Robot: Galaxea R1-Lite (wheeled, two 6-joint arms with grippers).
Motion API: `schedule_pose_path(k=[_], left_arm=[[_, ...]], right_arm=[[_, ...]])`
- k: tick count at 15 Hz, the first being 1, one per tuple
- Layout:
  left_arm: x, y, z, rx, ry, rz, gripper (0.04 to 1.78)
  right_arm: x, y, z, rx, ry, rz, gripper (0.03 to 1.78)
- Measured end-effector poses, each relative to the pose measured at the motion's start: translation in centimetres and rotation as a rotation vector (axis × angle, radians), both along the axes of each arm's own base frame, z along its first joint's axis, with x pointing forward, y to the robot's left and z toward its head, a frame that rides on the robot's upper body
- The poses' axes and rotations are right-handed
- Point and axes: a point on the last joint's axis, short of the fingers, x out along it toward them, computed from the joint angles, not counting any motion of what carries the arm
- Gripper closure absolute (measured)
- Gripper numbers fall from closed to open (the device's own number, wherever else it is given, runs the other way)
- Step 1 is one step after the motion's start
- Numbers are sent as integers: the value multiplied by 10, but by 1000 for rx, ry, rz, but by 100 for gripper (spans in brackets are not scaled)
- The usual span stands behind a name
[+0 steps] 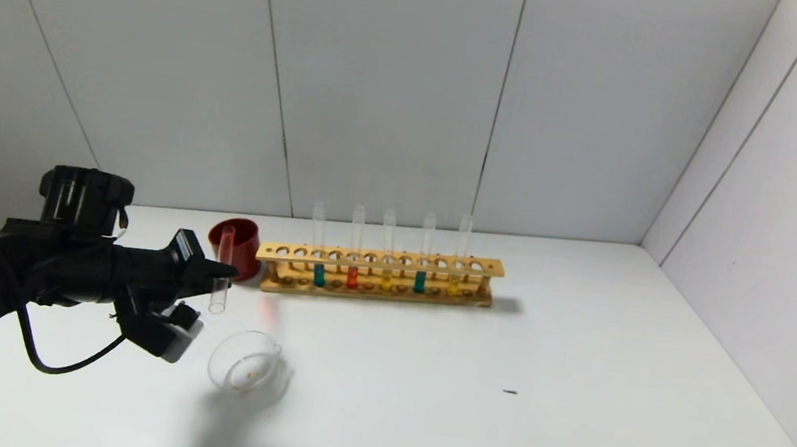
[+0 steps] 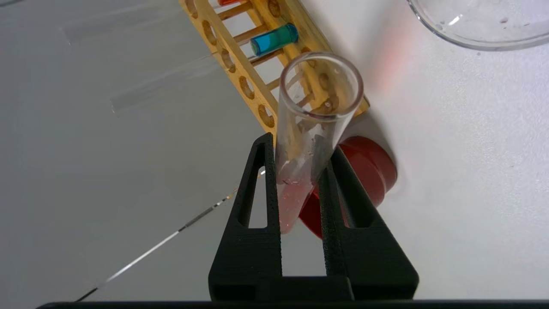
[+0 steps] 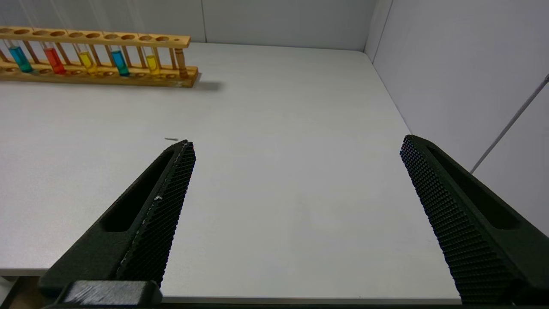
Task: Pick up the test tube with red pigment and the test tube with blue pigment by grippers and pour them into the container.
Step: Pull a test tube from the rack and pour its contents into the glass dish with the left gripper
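Observation:
My left gripper (image 1: 224, 275) is shut on a slim clear test tube (image 1: 220, 286) held tipped over, above and to the left of the clear glass beaker (image 1: 247, 363). In the left wrist view the gripper (image 2: 300, 146) pinches the tube (image 2: 315, 107) near its rounded end, which holds a pale red tint. The beaker (image 2: 480, 30) shows a small orange speck inside. A red-liquid tube (image 1: 352, 276) and teal-blue tubes (image 1: 319, 274) (image 1: 420, 281) stand in the wooden rack (image 1: 380, 258). My right gripper (image 3: 298, 143) is open and empty over the table's front right.
A dark red cup (image 1: 237, 245) stands just left of the rack, behind the held tube. Two yellow-liquid tubes (image 1: 385, 280) also stand in the rack. A faint pink patch (image 1: 269, 310) lies on the table near the beaker. Grey walls close the back and right.

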Motion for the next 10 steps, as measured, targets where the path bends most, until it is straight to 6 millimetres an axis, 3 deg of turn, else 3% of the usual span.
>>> schedule_pose_path(k=[10], left_arm=[[2, -8, -3, 102, -36, 2, 151]], right_arm=[[0, 0, 0, 0, 0, 0, 6]])
